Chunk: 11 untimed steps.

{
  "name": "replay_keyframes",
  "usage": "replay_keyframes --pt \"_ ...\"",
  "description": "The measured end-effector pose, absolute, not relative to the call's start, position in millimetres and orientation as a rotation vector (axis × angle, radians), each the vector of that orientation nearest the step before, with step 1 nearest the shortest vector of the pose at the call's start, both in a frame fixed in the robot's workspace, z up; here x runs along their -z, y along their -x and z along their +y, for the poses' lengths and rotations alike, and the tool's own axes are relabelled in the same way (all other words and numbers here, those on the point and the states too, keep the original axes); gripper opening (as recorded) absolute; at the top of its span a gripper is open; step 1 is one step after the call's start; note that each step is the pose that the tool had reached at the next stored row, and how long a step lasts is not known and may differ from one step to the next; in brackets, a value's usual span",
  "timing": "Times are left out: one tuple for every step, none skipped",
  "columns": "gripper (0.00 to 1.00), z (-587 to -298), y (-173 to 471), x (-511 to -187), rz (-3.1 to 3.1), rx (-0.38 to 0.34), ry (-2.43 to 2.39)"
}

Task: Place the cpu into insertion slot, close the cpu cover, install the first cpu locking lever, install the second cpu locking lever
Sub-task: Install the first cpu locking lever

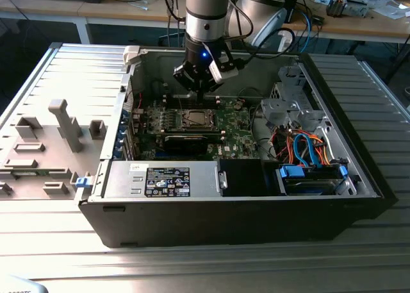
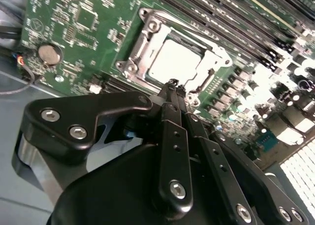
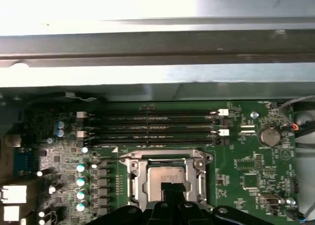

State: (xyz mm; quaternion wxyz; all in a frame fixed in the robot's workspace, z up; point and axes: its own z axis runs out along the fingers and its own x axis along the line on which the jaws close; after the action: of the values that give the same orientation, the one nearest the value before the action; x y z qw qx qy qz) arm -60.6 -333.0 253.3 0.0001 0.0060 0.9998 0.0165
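Currently my gripper point(image 2: 173, 83) has its fingers pressed together, holding nothing, tips poised just above the near edge of the insertion slot point(image 2: 174, 55). Directly beyond them, the cpu point(image 2: 173, 62) sits seated, framed by the cpu cover point(image 2: 142, 40).

Exterior view looks down from afar; both wrist views seemingly near the insertion slot point(image 2: 172, 57).

The cpu point(image 2: 176, 62) showed a smooth, matt silver metal face; the cpu cover point(image 2: 147, 40) was bright bare metal; the end effector point(image 2: 172, 89) was matt black.
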Motion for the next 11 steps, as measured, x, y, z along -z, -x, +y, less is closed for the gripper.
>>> replay_keyframes --pt "0.11 -333 63 -253 3.141 -0.053 -0.019" --pt "0.11 -333 66 -253 3.141 -0.054 -0.018" --pt "0.11 -333 69 -253 3.141 -0.056 -0.018" --pt "0.11 -333 73 -253 3.141 -0.058 -0.018" --pt "0.11 -333 75 -253 3.140 -0.059 -0.017" --pt "0.11 -333 79 -253 3.140 -0.061 -0.017" --pt "0.11 -333 82 -253 3.140 -0.061 -0.017" --pt "0.11 -333 85 -253 3.140 -0.062 -0.016" --pt "0.11 -333 87 -253 3.140 -0.062 -0.016" --pt "0.11 -333 91 -254 3.140 -0.062 -0.015" --pt "0.11 -333 93 -254 3.139 -0.062 -0.015"
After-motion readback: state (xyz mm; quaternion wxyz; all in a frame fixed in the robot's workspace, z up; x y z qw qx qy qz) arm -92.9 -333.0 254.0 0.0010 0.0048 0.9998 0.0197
